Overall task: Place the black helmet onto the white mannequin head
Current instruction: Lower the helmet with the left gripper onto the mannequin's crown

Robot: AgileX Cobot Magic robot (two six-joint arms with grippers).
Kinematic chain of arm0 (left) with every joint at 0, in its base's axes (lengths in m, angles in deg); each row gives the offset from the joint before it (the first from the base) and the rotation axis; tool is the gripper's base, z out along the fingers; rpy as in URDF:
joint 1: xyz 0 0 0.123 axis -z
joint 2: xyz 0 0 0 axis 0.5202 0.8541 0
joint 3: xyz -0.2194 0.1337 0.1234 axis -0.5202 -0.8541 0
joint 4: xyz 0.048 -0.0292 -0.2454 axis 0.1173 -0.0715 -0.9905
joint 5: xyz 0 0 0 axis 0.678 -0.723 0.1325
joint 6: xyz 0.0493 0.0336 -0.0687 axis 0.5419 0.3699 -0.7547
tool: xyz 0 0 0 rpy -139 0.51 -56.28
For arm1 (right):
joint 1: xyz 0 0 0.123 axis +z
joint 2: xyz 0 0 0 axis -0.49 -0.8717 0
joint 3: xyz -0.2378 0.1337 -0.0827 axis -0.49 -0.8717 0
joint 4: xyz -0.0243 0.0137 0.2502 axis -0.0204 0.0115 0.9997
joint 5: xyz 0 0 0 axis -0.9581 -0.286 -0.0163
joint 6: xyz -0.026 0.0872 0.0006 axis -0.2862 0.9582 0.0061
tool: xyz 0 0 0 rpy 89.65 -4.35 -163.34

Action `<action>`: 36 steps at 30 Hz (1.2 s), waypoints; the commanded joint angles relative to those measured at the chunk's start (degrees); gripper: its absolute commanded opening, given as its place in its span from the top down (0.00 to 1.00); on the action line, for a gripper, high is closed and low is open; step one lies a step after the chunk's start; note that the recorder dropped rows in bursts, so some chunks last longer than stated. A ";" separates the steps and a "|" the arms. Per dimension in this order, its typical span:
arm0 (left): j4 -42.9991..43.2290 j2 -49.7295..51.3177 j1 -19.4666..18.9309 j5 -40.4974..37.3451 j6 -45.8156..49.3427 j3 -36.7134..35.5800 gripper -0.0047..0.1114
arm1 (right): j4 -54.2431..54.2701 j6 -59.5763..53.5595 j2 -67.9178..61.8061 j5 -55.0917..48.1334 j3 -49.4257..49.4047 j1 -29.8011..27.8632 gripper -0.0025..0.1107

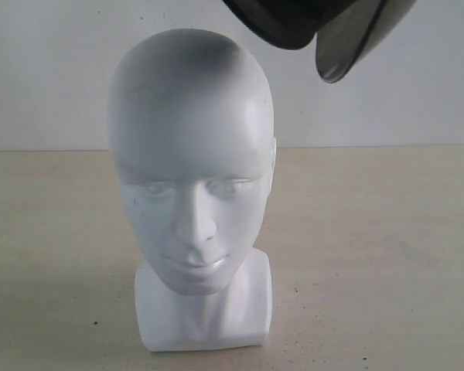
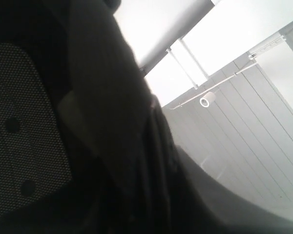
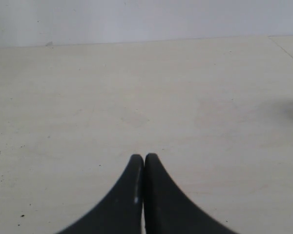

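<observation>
Black helmet [image 1: 282, 22] fills much of the left wrist view, left pincer state unclear; right pincer [image 3: 144, 161] pressed together.

Exterior: low, close, square-on to white mannequin head [image 1: 189, 178]; black helmet [image 1: 286, 19] clipped upper right. Left wrist: pressed against helmet lining, tilted upward. Right wrist: over fingers [image 3: 129, 200], along counter [image 3: 136, 87] shared with exterior.

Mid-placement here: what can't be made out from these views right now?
Black helmet: exterior view, top edge cuts off all but its rim and visor.
Left gripper: left wrist view, helmet's dark lining fills much of the frame, hiding it.
White mannequin head: right wrist view shows only table.
</observation>
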 commanded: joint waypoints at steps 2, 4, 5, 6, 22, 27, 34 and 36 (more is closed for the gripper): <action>-2.12 -0.85 -2.04 5.15 -1.05 -1.44 0.92 | -0.08 -0.19 0.28 0.18 -0.02 0.05 0.98; -2.61 -0.85 -2.04 5.15 -1.81 -1.96 0.92 | -0.08 -0.19 0.28 0.18 -0.02 0.05 0.98; -2.61 -0.85 -2.04 5.15 -1.81 -1.96 0.92 | -0.08 -0.19 0.28 0.18 -0.02 0.05 0.98; -2.61 -0.85 -2.04 5.15 -1.81 -1.96 0.92 | -0.08 -0.19 0.28 0.18 -0.02 0.05 0.98; 1.38 -0.85 -6.48 5.15 -1.14 -5.77 0.92 | -0.08 -0.19 0.28 0.18 -0.02 0.05 0.98; 1.49 -0.85 -8.12 5.15 -2.07 -8.97 0.92 | -0.08 -0.19 0.28 0.18 -0.02 0.05 0.98; 2.15 -1.68 -9.95 5.15 -1.46 -11.86 0.92 | -0.08 -0.19 0.28 0.18 -0.02 0.05 0.98; 2.43 -2.71 -10.91 5.15 -1.32 -12.92 0.92 | -0.08 -0.19 0.28 0.18 -0.02 0.05 0.98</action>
